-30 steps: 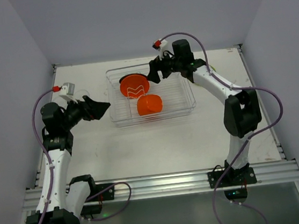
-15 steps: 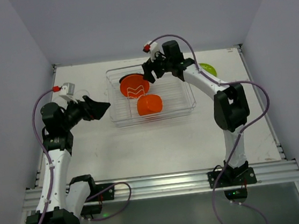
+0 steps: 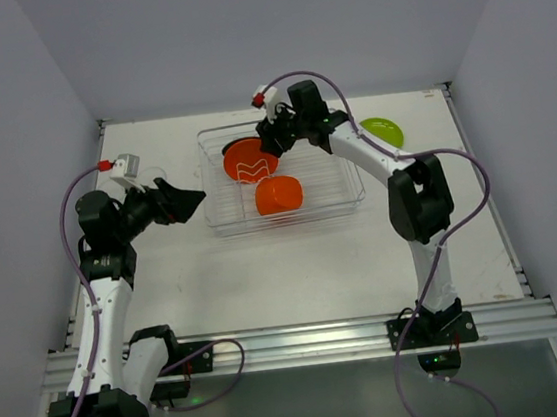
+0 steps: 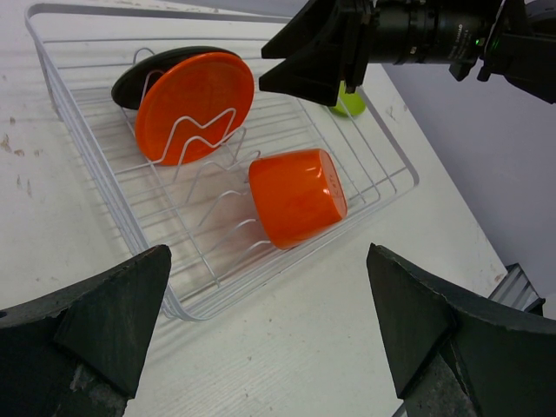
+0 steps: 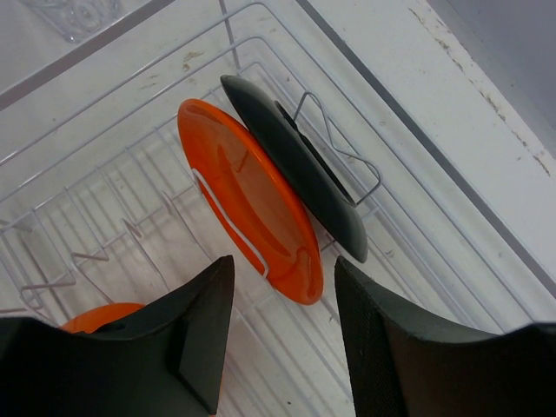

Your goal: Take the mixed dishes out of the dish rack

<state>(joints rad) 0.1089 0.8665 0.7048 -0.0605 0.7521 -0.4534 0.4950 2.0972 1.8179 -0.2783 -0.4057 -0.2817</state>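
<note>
Table (image 3: 265,270) carries everything, with the dish rack (image 3: 228,220) on its far half. All places below are relative to the rack.

Right arm (image 3: 395,170) comes in over the rack's far right corner. Left arm (image 3: 100,279) sits well left of the rack, outside it.

Right gripper (image 5: 280,287) is over the rack's far left part, above the two standing plates. Jaws are partly apart with the plate edges showing in the gap; no contact visible, nothing clamped.

Left gripper (image 3: 197,203) is just left of the rack, pointed at it, jaws spread wide and empty.

Orange plate (image 5: 248,200) stands on edge in the slots at the rack's far left, leaning back. Black plate (image 5: 291,165) is directly behind it, on the far-wall side, touching or nearly so.

Orange cup (image 4: 295,195) lies on its side on the rack floor, near middle, toward the front wall.

Lime green plate (image 3: 381,131) lies flat on the table outside the rack, just past its far right corner.

A clear glass cup (image 5: 76,13) stands outside the rack, mostly cut off by the wrist view's edge.
</note>
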